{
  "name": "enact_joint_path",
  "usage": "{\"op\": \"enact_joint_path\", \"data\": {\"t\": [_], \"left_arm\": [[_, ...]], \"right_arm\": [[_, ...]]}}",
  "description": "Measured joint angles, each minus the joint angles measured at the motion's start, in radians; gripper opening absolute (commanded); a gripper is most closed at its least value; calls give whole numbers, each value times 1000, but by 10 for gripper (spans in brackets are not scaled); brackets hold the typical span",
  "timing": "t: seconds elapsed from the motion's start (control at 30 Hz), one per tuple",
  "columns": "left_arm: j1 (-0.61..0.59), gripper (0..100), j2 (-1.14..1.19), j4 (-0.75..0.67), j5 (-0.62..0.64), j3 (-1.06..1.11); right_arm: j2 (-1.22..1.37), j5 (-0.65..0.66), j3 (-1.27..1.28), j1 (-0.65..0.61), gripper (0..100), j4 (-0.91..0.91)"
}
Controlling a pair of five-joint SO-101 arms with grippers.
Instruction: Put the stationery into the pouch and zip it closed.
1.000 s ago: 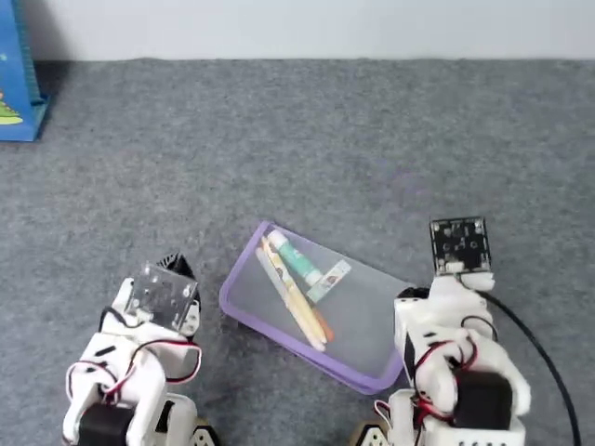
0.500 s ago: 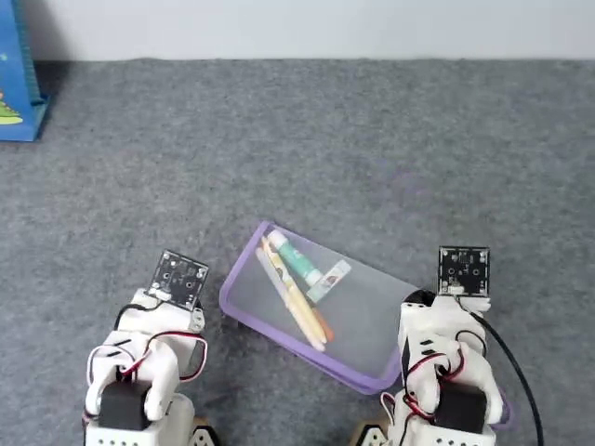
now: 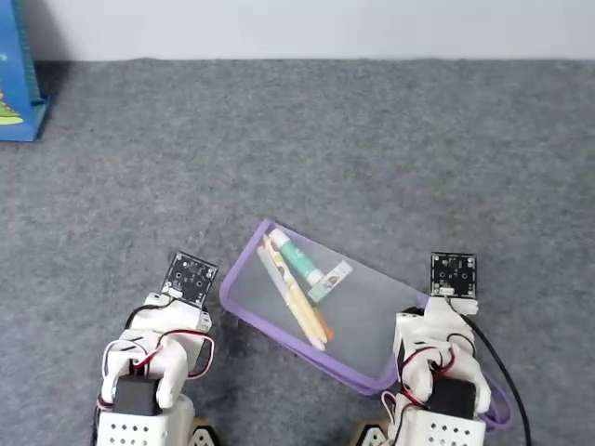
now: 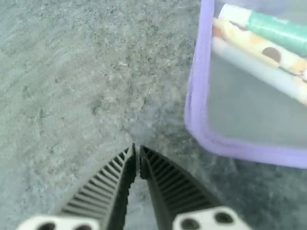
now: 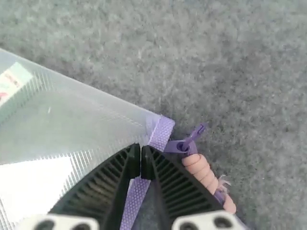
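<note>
A clear pouch (image 3: 364, 321) with a purple border lies flat on the grey carpet between the two arms. Inside it are a teal marker (image 3: 297, 259) and patterned pens (image 3: 299, 304); these pens (image 4: 261, 50) also show through the pouch's corner (image 4: 196, 112) in the left wrist view. My left gripper (image 4: 137, 152) is shut and empty, low over bare carpet just beside that corner. My right gripper (image 5: 141, 149) is shut above the pouch's opposite corner (image 5: 160, 132). Close to the right gripper's tips lie the purple zipper pull (image 5: 191, 139) and its peach coiled charm (image 5: 204, 173).
A blue box (image 3: 15, 79) stands at the far left back by the white wall. Open grey carpet (image 3: 353, 149) stretches behind the pouch. Both arm bases (image 3: 139, 409) sit at the near edge.
Both arms have come down toward the carpet; the right wrist came nearer to the front edge and the left wrist swung slightly toward the pouch. The pouch has not moved.
</note>
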Motion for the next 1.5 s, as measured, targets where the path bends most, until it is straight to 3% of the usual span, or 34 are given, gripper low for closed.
{"op": "enact_joint_path", "data": {"t": [0.4,0.57,0.83,1.5], "left_arm": [[-397,14,0,20,2,0],[-377,14,-14,107,3,0],[-356,14,-32,112,164,0],[-353,14,-32,112,173,0]], "right_arm": [[-11,0,2,2,8,84],[-11,0,2,2,8,92],[-11,0,2,2,8,95],[-11,-2,2,0,8,98]]}}
